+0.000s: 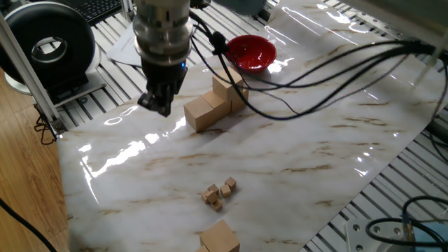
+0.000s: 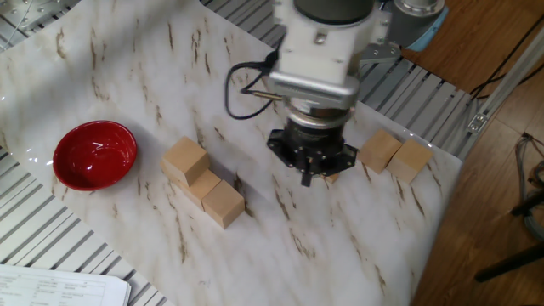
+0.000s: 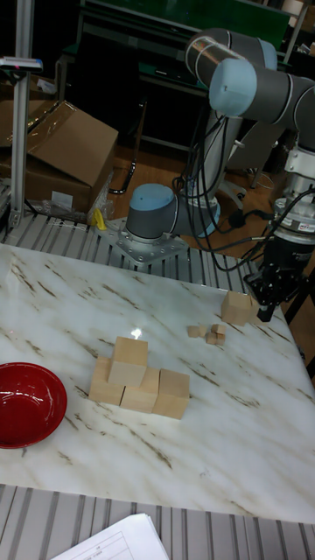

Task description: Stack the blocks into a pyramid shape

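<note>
One fixed view: hand (image 1: 157, 105) hangs above the desk (image 1: 294, 154), empty, jaw gap unclear; pyramid shape (image 1: 217, 103) just beside it.
Other fixed view: spare blocks (image 2: 395, 155) lie just beyond the hand (image 2: 312, 167), opposite the stack.
Tall fixed view: hand (image 3: 267, 308) next to those blocks (image 3: 238, 308).
</note>
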{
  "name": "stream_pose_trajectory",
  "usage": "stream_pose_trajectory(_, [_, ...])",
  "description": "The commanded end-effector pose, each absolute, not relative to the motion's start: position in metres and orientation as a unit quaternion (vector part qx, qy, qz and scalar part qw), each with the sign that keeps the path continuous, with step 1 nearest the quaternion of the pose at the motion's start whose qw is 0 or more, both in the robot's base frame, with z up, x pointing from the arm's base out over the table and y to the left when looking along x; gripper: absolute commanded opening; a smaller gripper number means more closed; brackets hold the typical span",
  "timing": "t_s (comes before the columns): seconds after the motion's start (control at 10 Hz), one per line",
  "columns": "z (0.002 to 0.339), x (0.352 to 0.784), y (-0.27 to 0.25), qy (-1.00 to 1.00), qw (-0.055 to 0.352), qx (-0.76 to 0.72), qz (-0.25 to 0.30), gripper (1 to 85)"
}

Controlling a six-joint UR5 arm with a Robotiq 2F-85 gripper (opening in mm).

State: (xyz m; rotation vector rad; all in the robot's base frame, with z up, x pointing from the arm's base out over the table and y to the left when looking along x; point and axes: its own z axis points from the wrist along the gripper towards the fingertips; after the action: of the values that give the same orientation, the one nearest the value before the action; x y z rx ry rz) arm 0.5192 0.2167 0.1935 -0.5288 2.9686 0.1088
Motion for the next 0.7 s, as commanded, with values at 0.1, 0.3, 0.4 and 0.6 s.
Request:
stream_pose_trajectory(0.1, [0.1782,0.5071,0.2224,0.986,0.083,-0.137,0.049,1.3])
stream_pose_trajectory(0.3, [0.1776,0.5084,0.2223,0.985,0.086,-0.141,0.050,1.3])
stream_pose_trajectory(0.4, [0.1770,0.5085,0.2229,0.985,0.086,-0.142,0.052,1.3])
stream_pose_trajectory(0.6, [0.1763,0.5088,0.2162,0.982,0.086,-0.165,0.037,1.3])
